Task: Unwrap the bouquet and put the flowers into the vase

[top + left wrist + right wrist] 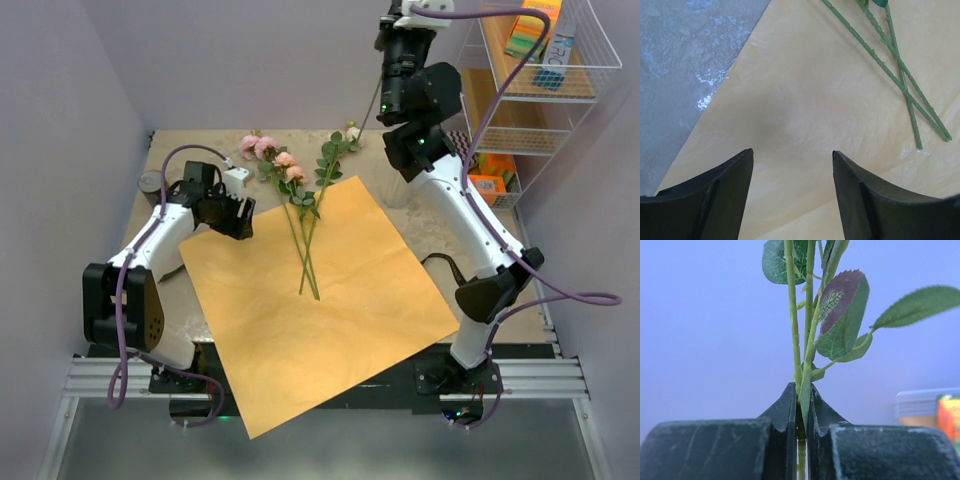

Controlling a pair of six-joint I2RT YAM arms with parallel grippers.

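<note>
The paper (310, 310) is already spread flat mid-frame, some flowers (290, 180) left lying on it, right claw (801, 392) pinched shut on leafy stems (792, 315), left claw (792, 155) wide open, empty

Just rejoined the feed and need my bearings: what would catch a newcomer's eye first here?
The orange paper lies unfolded across the table's middle, a few roses lying over its far edge. The right claw, raised high, is shut on green leafy stems; the left claw hangs open over the paper's left edge.
</note>
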